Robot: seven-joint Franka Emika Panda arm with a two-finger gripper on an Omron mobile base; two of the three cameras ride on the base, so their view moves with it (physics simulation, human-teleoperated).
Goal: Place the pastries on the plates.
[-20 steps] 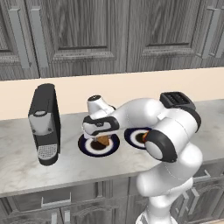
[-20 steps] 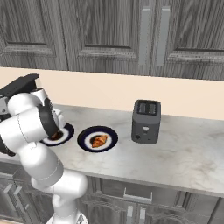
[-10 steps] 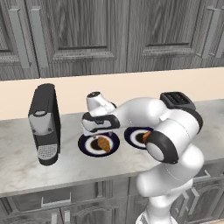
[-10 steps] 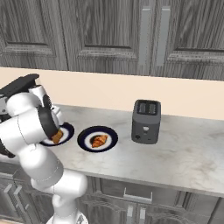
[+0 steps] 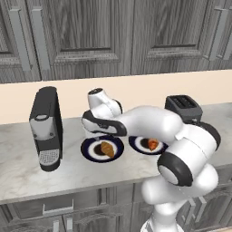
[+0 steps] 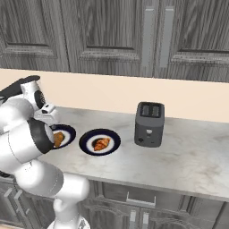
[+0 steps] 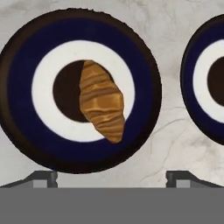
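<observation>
Two navy-rimmed plates lie side by side on the counter, each with a golden pastry on it. In the hand view the left plate (image 7: 17,87) carries a croissant-like pastry (image 7: 103,103) lying over its brown centre and white ring. My gripper (image 7: 111,178) hovers above this plate, open with nothing between its fingers. From the base, the gripper (image 5: 99,134) hangs above the left plate (image 5: 88,149) and its pastry (image 5: 107,149). The right plate (image 5: 136,144) holds the other pastry (image 5: 153,144).
A black coffee machine (image 5: 45,129) stands left of the plates. A dark toaster (image 6: 150,124) stands to their right. Wall cupboards (image 5: 113,36) hang over the marble counter (image 6: 188,156), whose right part is bare.
My hand has lifted a little off the left plate. The pastry stays lying on that plate; the other plate and pastry have not moved.
</observation>
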